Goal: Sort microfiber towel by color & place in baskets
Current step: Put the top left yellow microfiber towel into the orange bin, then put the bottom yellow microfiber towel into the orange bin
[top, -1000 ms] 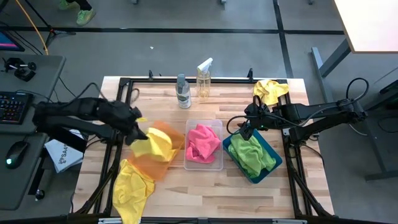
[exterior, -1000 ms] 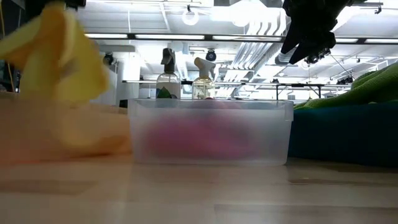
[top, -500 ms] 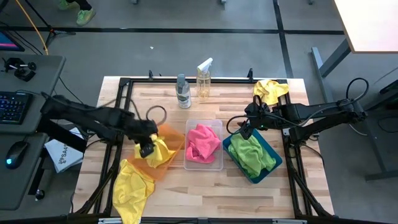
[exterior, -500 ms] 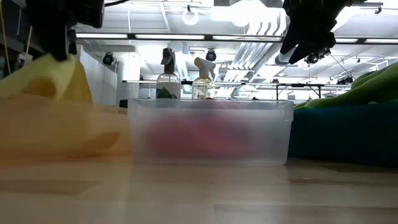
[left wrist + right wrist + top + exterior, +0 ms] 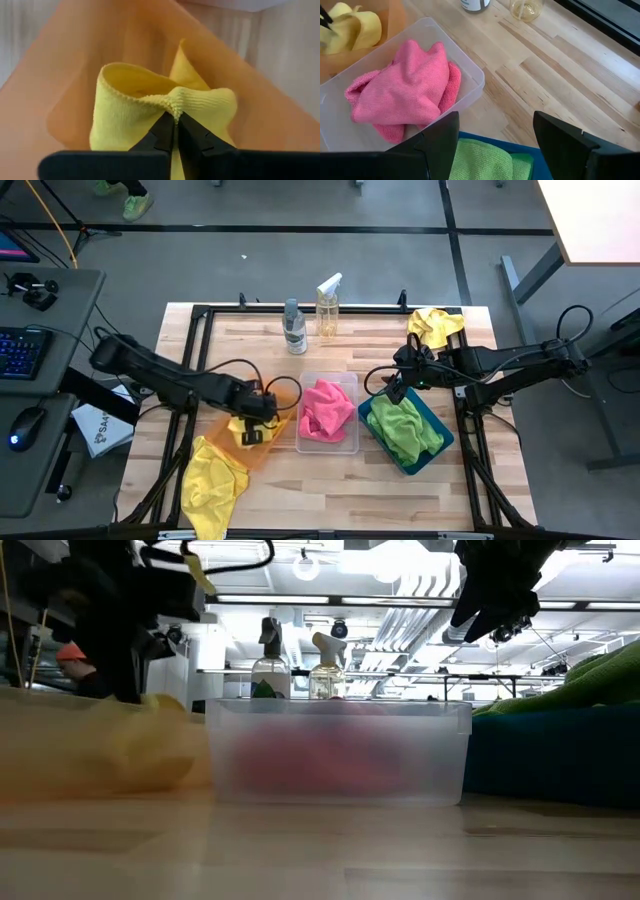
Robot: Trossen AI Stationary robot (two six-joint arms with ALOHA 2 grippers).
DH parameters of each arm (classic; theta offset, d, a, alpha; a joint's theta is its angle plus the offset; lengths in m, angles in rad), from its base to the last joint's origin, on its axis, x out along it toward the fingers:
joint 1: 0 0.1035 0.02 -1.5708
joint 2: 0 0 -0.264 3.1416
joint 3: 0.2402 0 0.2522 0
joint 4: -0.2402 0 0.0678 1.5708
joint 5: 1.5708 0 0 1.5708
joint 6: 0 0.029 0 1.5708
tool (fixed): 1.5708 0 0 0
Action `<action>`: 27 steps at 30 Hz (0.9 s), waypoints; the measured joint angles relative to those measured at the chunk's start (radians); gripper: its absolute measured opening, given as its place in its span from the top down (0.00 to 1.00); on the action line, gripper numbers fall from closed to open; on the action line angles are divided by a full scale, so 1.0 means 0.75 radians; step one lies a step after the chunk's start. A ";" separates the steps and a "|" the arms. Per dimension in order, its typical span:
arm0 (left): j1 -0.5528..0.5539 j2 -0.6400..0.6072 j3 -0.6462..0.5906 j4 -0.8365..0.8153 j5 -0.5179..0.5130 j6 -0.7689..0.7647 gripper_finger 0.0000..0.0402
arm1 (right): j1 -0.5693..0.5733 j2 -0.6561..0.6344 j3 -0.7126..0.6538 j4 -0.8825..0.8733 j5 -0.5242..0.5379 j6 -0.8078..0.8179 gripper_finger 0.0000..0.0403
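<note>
My left gripper (image 5: 250,427) is down inside the translucent orange basket (image 5: 280,395) and is shut on a yellow towel (image 5: 150,100), which also shows in the low view (image 5: 150,735). My right gripper (image 5: 390,390) is open and empty, hovering between the clear basket (image 5: 345,442) and the teal basket (image 5: 375,425). The clear basket holds a pink towel (image 5: 405,90). The teal basket holds green towels (image 5: 408,428). One yellow towel (image 5: 212,485) hangs over the table's near left edge. Another yellow towel (image 5: 435,325) lies at the far right corner. My left gripper pinches a bunched ridge of the yellow towel (image 5: 176,100) between its two fingertips (image 5: 162,131). The fingers come from above, pointing down. The cloth puffs out on both sides of the fingers, and its lower part lies in the orange basket (image 5: 75,65).
Two clear spray bottles (image 5: 295,328) (image 5: 327,308) stand at the far middle of the table. The three baskets sit side by side across the middle. A dark frame (image 5: 200,315) runs round the table top.
My left gripper has gone toward the table's right and near edges and down into the orange basket, staying shut on the yellow towel. The towel hung high a second ago. It has now sunk into the basket.
</note>
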 joint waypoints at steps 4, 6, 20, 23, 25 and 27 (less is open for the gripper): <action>0.034 -0.003 0.000 -0.002 0.085 0.004 0.90 | 0.000 0.000 0.000 0.000 0.000 0.005 0.37; 0.049 -0.026 0.000 -0.005 0.136 0.005 0.85 | 0.000 0.000 0.000 0.000 0.000 0.005 0.37; 0.029 -0.354 0.000 -0.170 0.381 -0.277 0.43 | 0.000 0.000 0.000 0.000 0.008 0.009 0.37; -0.039 -0.395 0.001 -0.167 0.353 -0.337 0.41 | 0.000 0.000 0.000 0.001 0.036 0.005 0.37; -0.082 -0.395 0.001 -0.166 0.345 -0.385 0.41 | 0.000 0.000 0.000 0.000 0.055 0.005 0.37; -0.145 -0.388 0.001 -0.169 0.357 -0.444 0.41 | 0.000 0.000 0.000 0.000 0.056 0.005 0.37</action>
